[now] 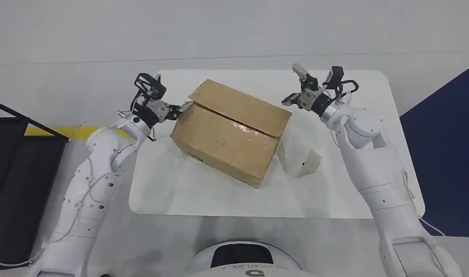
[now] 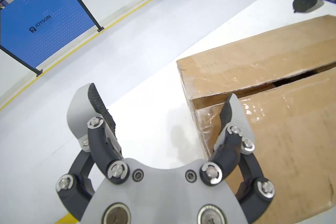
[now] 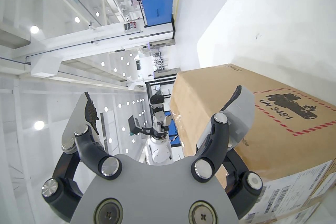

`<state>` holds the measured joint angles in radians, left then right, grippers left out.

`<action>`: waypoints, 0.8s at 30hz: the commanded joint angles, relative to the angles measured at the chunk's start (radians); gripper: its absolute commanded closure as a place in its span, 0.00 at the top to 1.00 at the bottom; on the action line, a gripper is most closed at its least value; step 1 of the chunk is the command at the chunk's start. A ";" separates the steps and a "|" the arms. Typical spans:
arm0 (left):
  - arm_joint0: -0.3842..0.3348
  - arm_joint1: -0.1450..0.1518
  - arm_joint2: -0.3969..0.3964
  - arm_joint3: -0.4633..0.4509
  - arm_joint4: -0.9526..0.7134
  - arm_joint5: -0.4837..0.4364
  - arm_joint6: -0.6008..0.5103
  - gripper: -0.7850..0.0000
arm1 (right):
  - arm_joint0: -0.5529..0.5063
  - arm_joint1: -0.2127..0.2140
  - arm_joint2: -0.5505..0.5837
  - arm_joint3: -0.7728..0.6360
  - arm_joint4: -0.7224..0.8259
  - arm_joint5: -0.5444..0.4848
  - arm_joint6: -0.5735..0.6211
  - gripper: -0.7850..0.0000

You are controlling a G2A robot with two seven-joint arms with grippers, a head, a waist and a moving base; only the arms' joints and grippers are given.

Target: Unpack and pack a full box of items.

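Cardboard box (image 1: 231,130) on white counter (image 1: 176,196). Left tool (image 2: 161,99) wide at box corner; right tool (image 3: 164,96) wide near opposite end.

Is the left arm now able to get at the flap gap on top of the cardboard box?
Likely yes: the left claw is open at a corner of the cardboard box, and nothing lies between it and the flap gap.
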<state>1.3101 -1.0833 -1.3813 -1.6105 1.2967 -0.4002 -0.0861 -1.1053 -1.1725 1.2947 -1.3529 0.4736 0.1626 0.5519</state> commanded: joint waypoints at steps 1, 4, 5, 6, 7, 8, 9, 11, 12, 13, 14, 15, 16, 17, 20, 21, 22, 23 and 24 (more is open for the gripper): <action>0.028 0.006 -0.061 -0.018 -0.040 0.001 0.009 1.00 | 0.010 -0.003 -0.010 0.013 0.002 -0.004 -0.007 1.00; 0.063 0.014 -0.139 -0.022 -0.076 0.011 0.003 1.00 | 0.021 -0.006 -0.021 0.026 -0.013 0.010 -0.036 1.00; 0.071 0.016 -0.159 -0.017 -0.077 0.016 -0.004 1.00 | 0.026 -0.008 -0.025 0.029 -0.021 0.019 -0.052 1.00; 0.078 0.019 -0.174 -0.004 -0.059 0.026 -0.017 1.00 | 0.030 -0.009 -0.031 0.033 -0.028 0.032 -0.068 1.00; 0.082 0.021 -0.182 0.003 -0.033 0.032 -0.026 1.00 | 0.036 -0.011 -0.038 0.037 -0.033 0.043 -0.080 1.00; 0.088 0.023 -0.184 0.017 -0.006 0.036 -0.036 1.00 | 0.043 -0.013 -0.047 0.044 -0.039 0.055 -0.090 1.00; 0.091 0.023 -0.183 0.028 0.001 0.034 -0.039 1.00 | 0.051 -0.015 -0.056 0.051 -0.043 0.066 -0.096 1.00; 0.096 0.024 -0.181 0.052 0.005 0.020 -0.046 1.00 | 0.073 -0.021 -0.083 0.065 -0.053 0.089 -0.091 1.00; 0.097 0.024 -0.179 0.060 0.010 0.014 -0.044 1.00 | 0.086 -0.024 -0.097 0.073 -0.058 0.099 -0.080 1.00; 0.098 0.024 -0.175 0.073 0.013 0.005 -0.043 1.00 | 0.101 -0.027 -0.118 0.079 -0.070 0.111 -0.066 1.00; 0.096 0.024 -0.172 0.085 0.012 -0.002 -0.041 1.00 | 0.117 -0.031 -0.132 0.086 -0.070 0.115 -0.051 1.00; 0.095 0.024 -0.168 0.093 0.012 -0.006 -0.038 1.00 | 0.132 -0.034 -0.145 0.093 -0.064 0.112 -0.032 1.00; 0.095 0.023 -0.165 0.099 0.005 -0.009 -0.037 1.00 | 0.147 -0.038 -0.157 0.100 -0.062 0.109 -0.014 1.00; 0.094 0.022 -0.162 0.104 -0.004 -0.014 -0.037 1.00 | 0.163 -0.041 -0.168 0.110 -0.063 0.108 -0.003 1.00; 0.091 0.022 -0.160 0.112 -0.013 -0.018 -0.036 1.00 | 0.213 -0.053 -0.206 0.127 -0.073 0.119 0.010 1.00; 0.090 0.022 -0.159 0.115 -0.014 -0.019 -0.036 1.00 | 0.231 -0.058 -0.223 0.129 -0.080 0.129 0.008 1.00; 0.088 0.022 -0.159 0.117 -0.013 -0.020 -0.035 1.00 | 0.247 -0.063 -0.240 0.130 -0.083 0.139 0.009 1.00; 0.088 0.022 -0.160 0.120 -0.016 -0.019 -0.032 1.00 | 0.264 -0.069 -0.260 0.130 -0.087 0.147 0.014 1.00; 0.088 0.022 -0.162 0.122 -0.020 -0.018 -0.030 1.00 | 0.280 -0.075 -0.278 0.135 -0.090 0.156 0.013 1.00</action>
<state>1.3979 -1.0617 -1.5416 -1.4907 1.2806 -0.4194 -0.1187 -0.8417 -1.2425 1.0353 -1.2207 0.3866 0.3101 0.5637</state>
